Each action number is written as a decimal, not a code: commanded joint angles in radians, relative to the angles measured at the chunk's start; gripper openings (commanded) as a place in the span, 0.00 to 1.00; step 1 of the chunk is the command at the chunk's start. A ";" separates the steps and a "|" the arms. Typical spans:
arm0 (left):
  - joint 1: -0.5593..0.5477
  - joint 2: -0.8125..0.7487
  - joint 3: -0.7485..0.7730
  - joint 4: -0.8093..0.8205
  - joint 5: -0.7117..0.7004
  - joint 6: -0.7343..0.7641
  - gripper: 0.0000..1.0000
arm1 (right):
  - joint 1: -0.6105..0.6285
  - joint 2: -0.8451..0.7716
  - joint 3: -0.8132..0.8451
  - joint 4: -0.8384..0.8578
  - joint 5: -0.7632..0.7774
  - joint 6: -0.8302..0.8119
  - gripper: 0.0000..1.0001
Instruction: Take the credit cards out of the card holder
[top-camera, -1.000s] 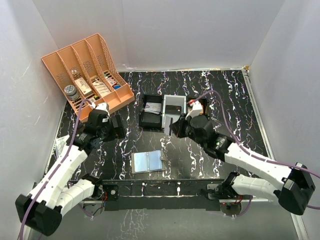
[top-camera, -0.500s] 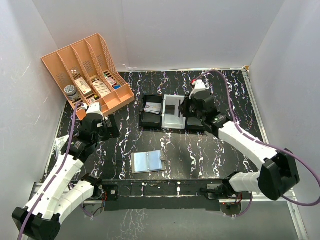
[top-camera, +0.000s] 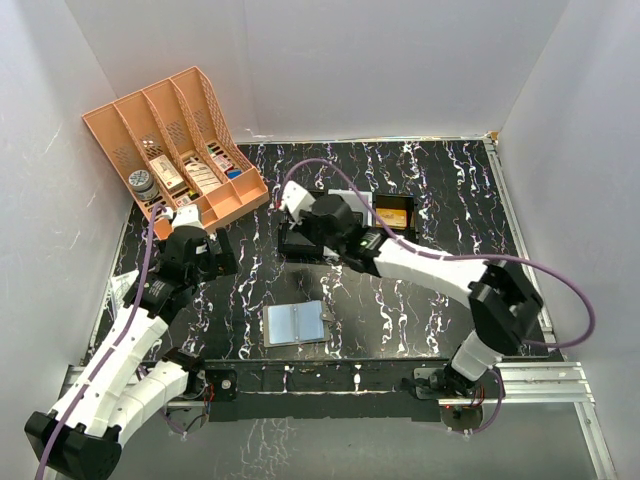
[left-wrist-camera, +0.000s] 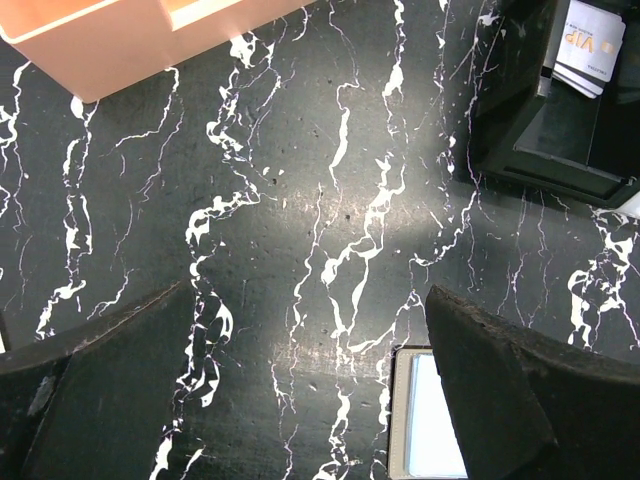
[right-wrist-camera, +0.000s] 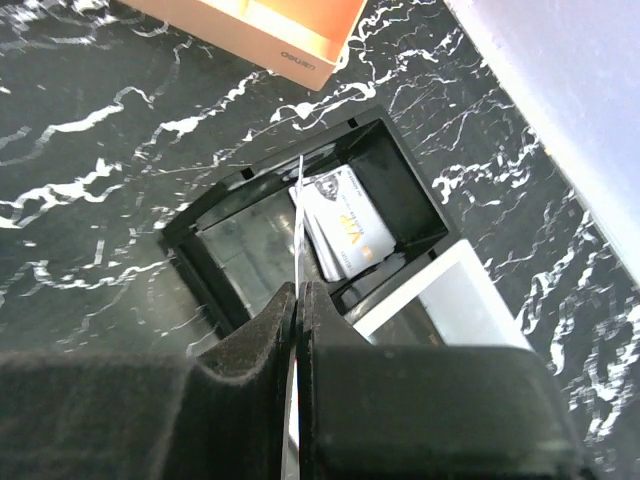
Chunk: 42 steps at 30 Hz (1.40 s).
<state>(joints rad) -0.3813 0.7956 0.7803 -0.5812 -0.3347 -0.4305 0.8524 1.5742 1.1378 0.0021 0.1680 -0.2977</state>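
Black marbled table; card in tray reads "VIP".

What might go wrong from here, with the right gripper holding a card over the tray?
1. The right gripper pinches the card edge-on above the tray; released, it may catch the wall or lean on the VIP card rather than lie flat.
2. The card holder lies open and unheld, the open left gripper apart from it; any further pull could drag it.
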 joint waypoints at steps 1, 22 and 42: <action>0.005 -0.021 0.005 -0.016 -0.049 0.000 0.99 | 0.001 0.091 0.121 0.034 0.112 -0.223 0.00; 0.005 -0.034 0.007 -0.023 -0.061 -0.006 0.99 | 0.011 0.405 0.285 0.100 0.212 -0.491 0.00; 0.005 -0.082 0.003 -0.030 -0.099 -0.019 0.99 | -0.048 0.587 0.407 0.126 0.181 -0.587 0.00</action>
<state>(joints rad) -0.3813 0.7185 0.7803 -0.5934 -0.4046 -0.4465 0.8150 2.1475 1.4849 0.0731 0.3695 -0.8673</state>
